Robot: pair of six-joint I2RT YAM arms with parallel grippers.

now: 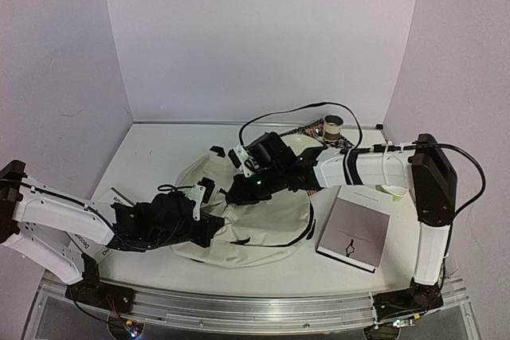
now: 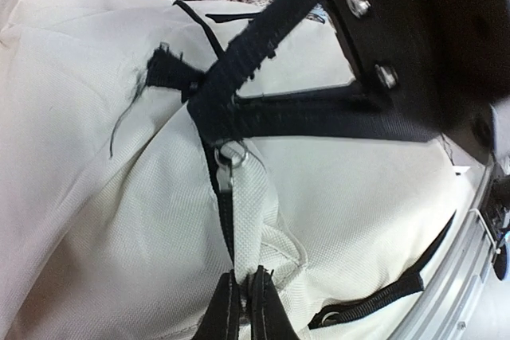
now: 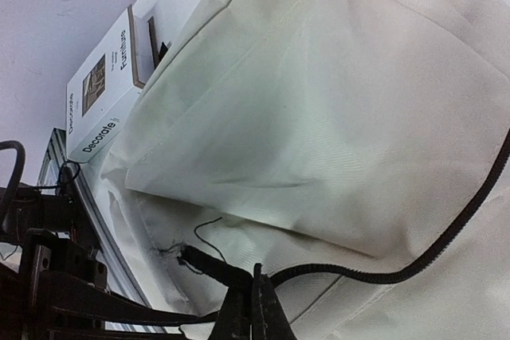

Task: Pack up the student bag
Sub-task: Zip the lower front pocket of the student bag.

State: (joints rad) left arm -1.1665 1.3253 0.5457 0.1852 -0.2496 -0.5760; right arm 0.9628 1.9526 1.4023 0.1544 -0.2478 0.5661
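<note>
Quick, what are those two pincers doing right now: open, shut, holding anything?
Left pincer: closed, pinching the bag at its zipper trim.
Right pincer: closed, also pinching the bag's zipper trim.

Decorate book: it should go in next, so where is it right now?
The Decorate book shows upper left in the right wrist view, beside the student bag, on the table's left side.

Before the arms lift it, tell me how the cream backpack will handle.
Probably floppy: the backpack lies slumped and creased. It would likely sag from whatever point is pinched, as the left gripper and right gripper each nip only a small bit by the black zipper. The woven cloth looks grippy rather than slippery.
</note>
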